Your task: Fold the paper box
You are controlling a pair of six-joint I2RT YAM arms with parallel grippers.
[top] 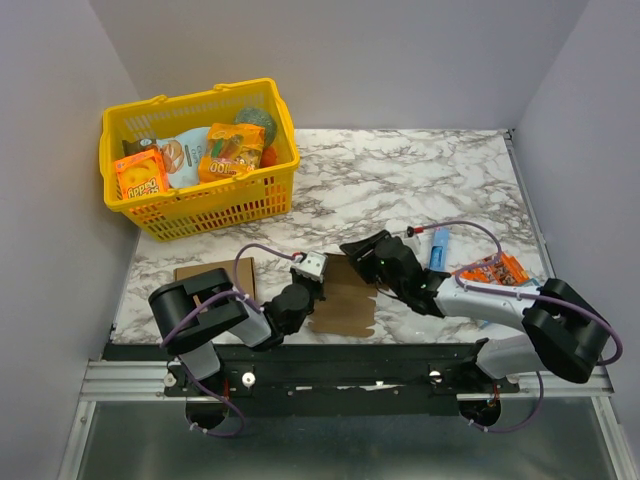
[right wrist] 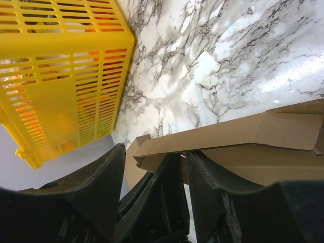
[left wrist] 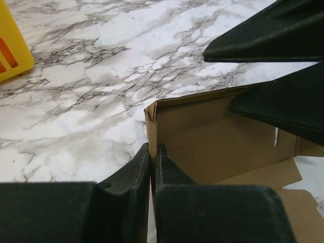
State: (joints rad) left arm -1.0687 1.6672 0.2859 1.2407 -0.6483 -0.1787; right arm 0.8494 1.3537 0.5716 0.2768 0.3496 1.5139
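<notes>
The left fingers [left wrist: 134,174] are pinched almost shut on the corner edge of a thin brown cardboard paper box [left wrist: 212,142]. It lies half-raised on the white marbled counter [left wrist: 101,76], between the two sets of fingers. The right fingers [left wrist: 273,35] are spread apart, straddling the box's upright wall just beyond the left fingers, not clamping it.

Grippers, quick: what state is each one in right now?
Left gripper: closed on a paper box wall.
Right gripper: open, straddling another wall of it.
</notes>
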